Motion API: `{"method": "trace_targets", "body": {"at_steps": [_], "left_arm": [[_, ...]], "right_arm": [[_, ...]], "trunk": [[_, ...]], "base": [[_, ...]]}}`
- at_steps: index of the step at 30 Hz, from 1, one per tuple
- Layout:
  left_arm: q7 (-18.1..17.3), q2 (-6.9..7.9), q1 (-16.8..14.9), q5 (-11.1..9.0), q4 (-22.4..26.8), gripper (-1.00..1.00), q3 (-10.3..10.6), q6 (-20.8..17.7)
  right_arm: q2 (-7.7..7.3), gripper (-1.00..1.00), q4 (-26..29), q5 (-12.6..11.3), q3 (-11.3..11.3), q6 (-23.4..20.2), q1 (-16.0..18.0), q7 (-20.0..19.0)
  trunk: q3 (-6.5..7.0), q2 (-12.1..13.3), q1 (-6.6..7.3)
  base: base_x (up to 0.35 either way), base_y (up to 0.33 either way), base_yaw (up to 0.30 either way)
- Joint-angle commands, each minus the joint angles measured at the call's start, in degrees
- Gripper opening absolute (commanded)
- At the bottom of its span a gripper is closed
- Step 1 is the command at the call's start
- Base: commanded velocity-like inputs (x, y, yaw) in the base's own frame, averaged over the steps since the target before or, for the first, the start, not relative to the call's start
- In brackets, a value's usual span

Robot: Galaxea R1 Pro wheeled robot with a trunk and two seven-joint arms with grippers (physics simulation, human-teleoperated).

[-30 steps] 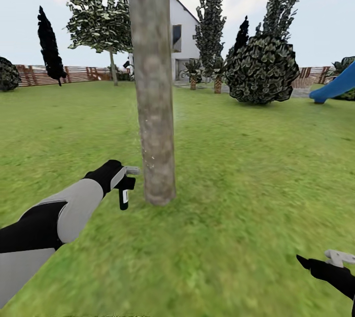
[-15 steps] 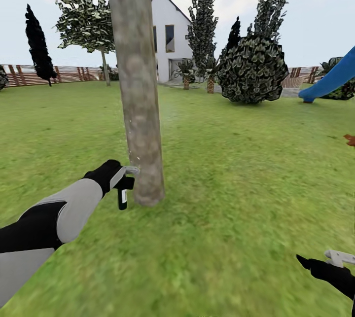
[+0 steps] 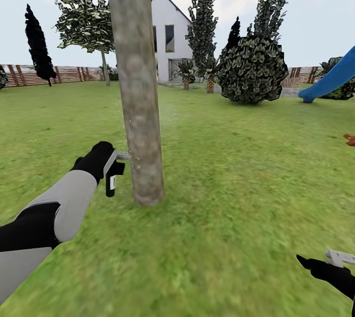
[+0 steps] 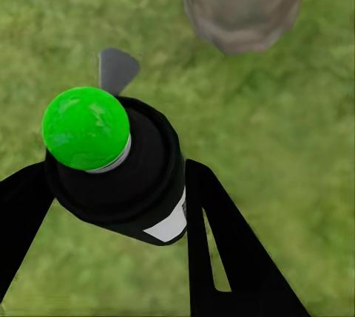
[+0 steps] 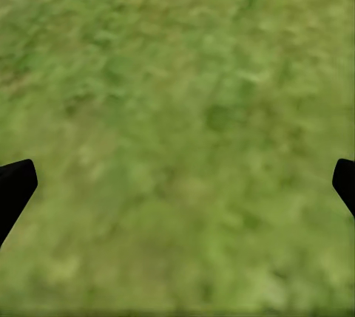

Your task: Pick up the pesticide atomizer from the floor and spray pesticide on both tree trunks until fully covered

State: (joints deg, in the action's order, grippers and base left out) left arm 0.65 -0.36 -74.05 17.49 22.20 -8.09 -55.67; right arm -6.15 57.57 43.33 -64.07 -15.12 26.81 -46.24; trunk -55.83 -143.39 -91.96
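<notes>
Left of the tree trunk, the left gripper clamps its jaws on the pesticide atomizer, nozzle just beside the lower bark, evidently placed for spraying. Far right of the trunk, the right gripper hangs wide apart over the floor, idle.

Grey forearm sleeves run into black wrists and black claw fingers.
</notes>
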Motion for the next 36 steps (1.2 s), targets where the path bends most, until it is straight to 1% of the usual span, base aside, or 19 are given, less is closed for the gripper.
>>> {"method": "trace_targets", "body": {"at_steps": [1,4,9,12,17,18,29,31,34,36], "left_arm": [[-0.01,-0.06,-0.06,0.45,0.02,-1.0,0.0,-0.03],[-0.03,-0.21,-0.19,0.99,0.01,-1.0,0.06,-0.05],[-0.03,-0.25,-0.22,1.05,-0.05,-1.0,0.09,-0.05],[-0.02,-0.25,-0.22,1.05,-0.09,-1.0,0.12,-0.06],[-0.03,-0.23,-0.32,1.14,0.0,-1.0,0.09,-0.77],[-0.03,-0.25,-0.86,1.14,0.05,-1.0,0.09,-0.89],[-0.03,-0.25,-11.75,1.06,0.04,-1.0,0.09,-1.05],[-0.03,-0.33,-12.71,1.05,0.04,-1.0,0.09,-1.08],[-0.02,-1.58,-15.01,1.05,0.0,-1.0,0.09,-1.1],[-0.02,-2.03,-16.94,1.03,-0.04,-1.0,0.09,-1.11]], "right_arm": [[0.0,1.0,0.0,0.0,0.0,0.0,0.0,0.01],[0.0,1.0,0.0,0.0,0.0,0.0,0.0,0.0],[0.0,1.0,0.0,0.0,0.0,0.0,0.0,-0.06],[0.0,1.0,0.0,0.0,0.0,0.0,0.0,-0.07],[0.0,1.0,0.0,0.0,0.0,0.0,0.0,-0.03],[0.0,1.0,0.0,0.0,0.0,0.0,0.0,-0.02],[-0.02,1.0,0.0,0.0,0.0,0.0,0.0,0.01],[-0.04,1.0,0.0,0.0,0.0,0.0,0.0,0.01],[-0.05,1.0,0.0,0.0,0.0,0.0,0.01,0.01],[-0.07,1.0,0.0,0.0,0.0,0.0,0.0,0.01]], "trunk": [[0.0,0.0,0.0],[0.0,0.0,0.0],[0.0,0.0,0.0],[0.0,0.0,0.0],[0.0,0.0,0.0],[0.0,0.0,0.0],[0.0,0.0,0.0],[0.0,0.0,0.0],[0.0,0.0,0.0],[0.0,0.0,0.0]], "base": [[0.0,0.0,0.0],[0.09,0.0,0.0],[0.255,0.0,-0.043],[0.055,0.0,-0.163],[0.005,0.0,-0.017],[0.0,0.0,0.0],[0.0,0.0,0.0],[0.0,0.0,0.0],[0.0,0.0,0.0],[0.0,0.0,0.0]]}}
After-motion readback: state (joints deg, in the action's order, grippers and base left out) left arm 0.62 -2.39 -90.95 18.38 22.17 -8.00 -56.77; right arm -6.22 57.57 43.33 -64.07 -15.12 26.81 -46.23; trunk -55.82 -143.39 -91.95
